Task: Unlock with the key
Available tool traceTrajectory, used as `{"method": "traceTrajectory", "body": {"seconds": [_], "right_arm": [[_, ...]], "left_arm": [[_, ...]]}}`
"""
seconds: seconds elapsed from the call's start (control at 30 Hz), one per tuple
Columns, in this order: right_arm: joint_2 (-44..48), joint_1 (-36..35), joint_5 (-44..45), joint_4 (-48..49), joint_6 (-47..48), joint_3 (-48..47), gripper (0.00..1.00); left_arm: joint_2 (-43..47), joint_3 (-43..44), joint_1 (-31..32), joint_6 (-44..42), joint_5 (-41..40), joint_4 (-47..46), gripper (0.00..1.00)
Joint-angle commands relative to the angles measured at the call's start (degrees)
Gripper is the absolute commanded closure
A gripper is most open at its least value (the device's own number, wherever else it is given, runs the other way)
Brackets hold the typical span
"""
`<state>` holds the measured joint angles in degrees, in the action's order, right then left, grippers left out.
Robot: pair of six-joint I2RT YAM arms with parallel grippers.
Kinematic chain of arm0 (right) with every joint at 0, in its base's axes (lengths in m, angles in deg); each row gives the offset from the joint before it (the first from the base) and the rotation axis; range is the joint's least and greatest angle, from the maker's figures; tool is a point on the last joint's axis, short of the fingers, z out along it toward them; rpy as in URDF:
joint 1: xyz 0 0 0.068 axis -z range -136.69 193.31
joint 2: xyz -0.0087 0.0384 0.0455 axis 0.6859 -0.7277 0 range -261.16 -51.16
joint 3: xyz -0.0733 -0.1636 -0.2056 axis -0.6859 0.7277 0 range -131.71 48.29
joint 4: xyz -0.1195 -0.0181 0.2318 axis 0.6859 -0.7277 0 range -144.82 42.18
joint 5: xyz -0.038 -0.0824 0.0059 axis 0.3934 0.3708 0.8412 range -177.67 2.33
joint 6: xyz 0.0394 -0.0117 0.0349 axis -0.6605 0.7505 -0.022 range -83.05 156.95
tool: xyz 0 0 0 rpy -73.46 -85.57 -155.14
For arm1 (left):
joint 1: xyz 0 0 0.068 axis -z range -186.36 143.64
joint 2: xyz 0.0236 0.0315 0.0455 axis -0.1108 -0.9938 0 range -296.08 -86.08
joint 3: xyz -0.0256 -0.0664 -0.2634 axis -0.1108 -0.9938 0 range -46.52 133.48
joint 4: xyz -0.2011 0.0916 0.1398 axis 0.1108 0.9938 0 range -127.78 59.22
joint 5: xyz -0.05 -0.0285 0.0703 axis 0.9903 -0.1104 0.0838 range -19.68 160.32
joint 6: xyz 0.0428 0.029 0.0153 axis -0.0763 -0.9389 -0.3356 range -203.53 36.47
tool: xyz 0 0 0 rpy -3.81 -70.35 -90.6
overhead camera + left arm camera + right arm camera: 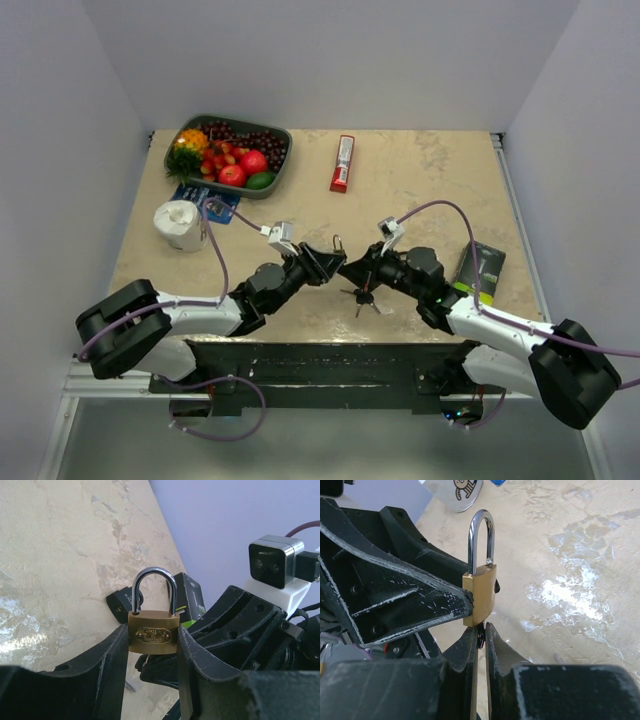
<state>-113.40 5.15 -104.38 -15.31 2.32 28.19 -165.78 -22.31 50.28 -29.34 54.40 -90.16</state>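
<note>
Key (362,296): right claw (481,636) pinching it narrowly, blade meeting the lock's underside.
Brass padlock (482,594): left claw (152,645) clamping its body.
Progress: shackle (153,587) looking seated; turning and opening remaining.

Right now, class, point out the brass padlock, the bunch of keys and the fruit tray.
brass padlock (152,635), left wrist view, on its engraved body.
bunch of keys (362,297), top view, on the middle of the dangling cluster.
fruit tray (288,148), top view, on its right rim.
</note>
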Motion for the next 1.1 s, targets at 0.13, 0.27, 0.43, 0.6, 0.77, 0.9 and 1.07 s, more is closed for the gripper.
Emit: {"method": "traceTrajectory", "body": {"seconds": [0.13, 0.27, 0.43, 0.6, 0.77, 0.9, 1.07], "right_arm": [[1.94, 2.38, -3.23, 14.51, -0.96, -1.70, 1.00], [1.77, 3.17, -5.52, 15.65, -1.49, -1.70, 1.00], [0.89, 4.40, -8.86, 17.23, -2.81, -1.70, 1.00], [1.24, 4.58, -8.87, 13.12, -0.27, -3.36, 1.00], [2.73, 4.66, -6.06, 2.76, 5.27, -5.56, 1.00], [4.05, 4.66, -4.39, -0.95, 6.86, -5.57, 0.92], [5.28, 4.66, -3.33, -3.85, 7.47, -4.60, 0.75]], "left_arm": [[2.09, -3.20, 1.37, -3.13, 8.63, -2.29, 1.00], [2.71, -3.73, 1.28, -3.83, 9.68, -2.81, 1.00], [3.32, -4.61, 1.01, -4.88, 11.53, -4.22, 1.00], [3.50, -4.43, 0.75, -5.33, 11.88, -3.44, 1.00], [2.71, -1.54, 0.05, -3.49, 10.30, 2.69, 1.00], [0.96, 1.89, -1.71, -1.90, 7.67, 7.73, 1.00], [-0.98, 6.19, -4.69, -1.99, 8.27, 9.84, 1.00]]}}
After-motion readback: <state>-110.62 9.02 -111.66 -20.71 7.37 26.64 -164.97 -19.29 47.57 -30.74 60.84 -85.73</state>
